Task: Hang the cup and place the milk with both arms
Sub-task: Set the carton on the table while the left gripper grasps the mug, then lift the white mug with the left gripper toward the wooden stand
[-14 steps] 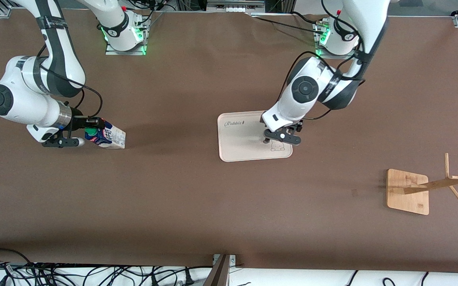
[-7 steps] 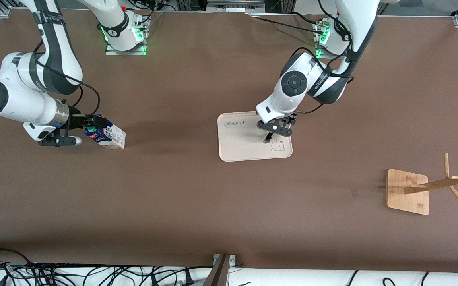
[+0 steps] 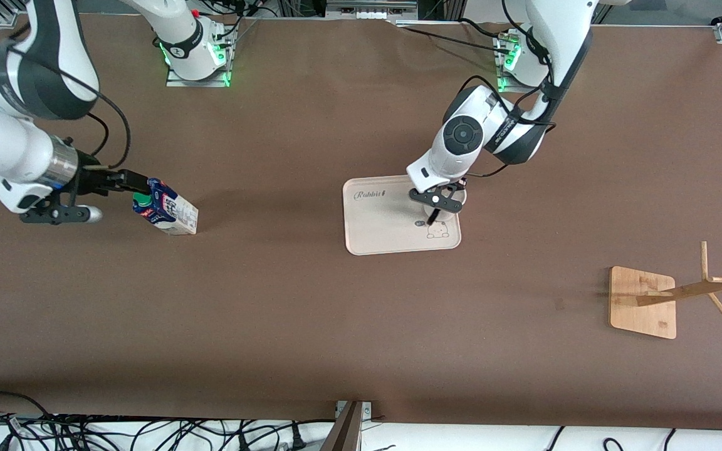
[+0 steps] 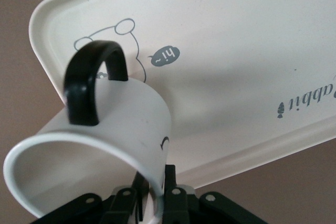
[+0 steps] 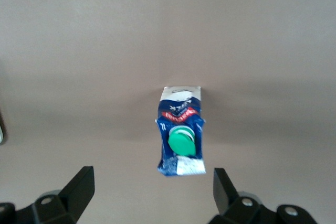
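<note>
Two grippers we see. Our left gripper [image 3: 436,208], mid-frame over the smooth cream tray [image 3: 373,232], pinches the glossy white cup [image 4: 100,150] by its rim; the arm mostly hides it. Our right gripper [image 3: 124,182] is spread wide, touching nothing; the milk [image 3: 167,214] stands at frame left, cap upward.

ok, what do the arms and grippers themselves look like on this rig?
Both arms are white, rounded segments with dark grey joint bands and round dark caps on the elbows. Black cables loop along each. The right arm has a silver wrist ring. The left gripper and right gripper are black, two-fingered, with flat bolted mounts. Green lights glow at both bases.
</note>
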Controlling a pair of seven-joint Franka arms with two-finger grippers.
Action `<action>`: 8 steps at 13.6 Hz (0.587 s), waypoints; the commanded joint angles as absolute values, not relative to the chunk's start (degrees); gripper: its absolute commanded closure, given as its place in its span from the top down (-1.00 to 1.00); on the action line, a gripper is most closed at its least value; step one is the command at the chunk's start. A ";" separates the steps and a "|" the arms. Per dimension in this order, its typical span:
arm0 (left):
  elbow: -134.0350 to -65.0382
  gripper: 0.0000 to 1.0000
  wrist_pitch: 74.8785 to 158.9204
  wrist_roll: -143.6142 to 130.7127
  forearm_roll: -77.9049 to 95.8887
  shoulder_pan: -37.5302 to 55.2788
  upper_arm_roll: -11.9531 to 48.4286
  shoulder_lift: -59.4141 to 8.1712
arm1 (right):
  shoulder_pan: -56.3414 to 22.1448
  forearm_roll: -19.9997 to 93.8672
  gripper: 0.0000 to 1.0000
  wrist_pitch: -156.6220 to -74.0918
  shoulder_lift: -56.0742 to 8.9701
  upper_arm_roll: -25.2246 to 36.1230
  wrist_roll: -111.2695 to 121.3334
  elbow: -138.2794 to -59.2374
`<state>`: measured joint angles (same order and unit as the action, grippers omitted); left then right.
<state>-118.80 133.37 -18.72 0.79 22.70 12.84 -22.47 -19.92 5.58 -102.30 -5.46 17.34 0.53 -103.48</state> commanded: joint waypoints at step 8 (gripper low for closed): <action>-110.84 -1.00 120.61 -29.62 1.14 17.34 12.04 -13.55 | -19.42 3.52 1.00 -96.16 -4.13 16.70 -0.35 -94.57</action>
<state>-112.10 126.28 -28.32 0.79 20.74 11.93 -18.37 -19.84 3.99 -98.32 -2.85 16.63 0.43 -96.68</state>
